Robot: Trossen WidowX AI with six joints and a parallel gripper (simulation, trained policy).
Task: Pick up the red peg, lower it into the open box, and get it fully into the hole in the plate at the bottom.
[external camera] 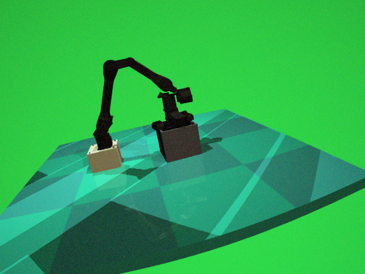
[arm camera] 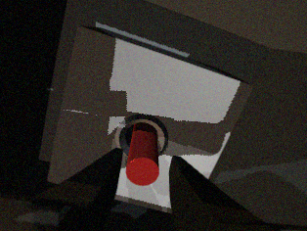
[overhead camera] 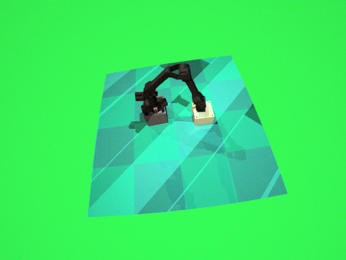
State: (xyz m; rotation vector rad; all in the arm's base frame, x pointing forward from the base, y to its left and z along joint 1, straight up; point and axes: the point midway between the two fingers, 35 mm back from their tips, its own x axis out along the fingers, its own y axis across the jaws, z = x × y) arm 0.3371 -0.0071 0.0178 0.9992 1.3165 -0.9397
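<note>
On the counter [overhead camera: 156,147] [external camera: 200,212], top view: patterned in teal and green, it carries the grey open box [overhead camera: 158,119] [external camera: 182,143] and the cream base block [overhead camera: 204,120] [external camera: 104,162], well apart.
Black arm [overhead camera: 191,84] [external camera: 107,94], top view: rises from the base block and arches across to the box, its hand end above the opening.
Red peg [overhead camera: 155,110] [arm camera: 142,171], top view: a small patch of it shows within the box's rim, below the hand.
Arm, exterior view: bent high between base block and box, its wrist pointing down and its hand low at the rim.
Box, exterior view: upright on the counter; its walls and the hand hide the peg.
Plate [arm camera: 171,78], wrist view: pale where lit, at the bottom of the box, a dark-ringed hole [arm camera: 164,138] in it.
Peg, wrist view: far end within the hole's ring, near end standing clear of the plate; full depth cannot be told.
Jaws, wrist view: released, fingertips parted, with a gap on either side of the peg.
</note>
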